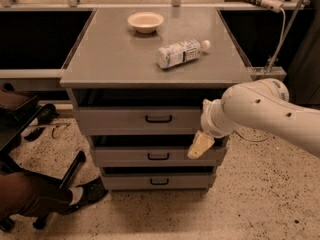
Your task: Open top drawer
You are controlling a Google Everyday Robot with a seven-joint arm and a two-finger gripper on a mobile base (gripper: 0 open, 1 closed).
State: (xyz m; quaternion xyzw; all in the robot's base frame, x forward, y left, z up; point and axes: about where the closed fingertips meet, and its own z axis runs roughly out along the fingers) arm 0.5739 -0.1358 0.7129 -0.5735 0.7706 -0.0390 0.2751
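The top drawer (140,120) is the uppermost grey front of the cabinet, with a small black loop handle (158,118) at its centre. A dark gap shows between its front and the cabinet top. My gripper (200,145) hangs at the end of the white arm (255,111), in front of the right end of the middle drawer (150,156), just below the top drawer's right corner. It is to the right of the handle and a little lower, and it holds nothing that I can see.
The bottom drawer (159,181) sits under the middle one. On the cabinet top (110,54) lie a plastic bottle (181,53) on its side and a small bowl (145,21). A person's leg and shoe (60,196) and a chair base are at the lower left.
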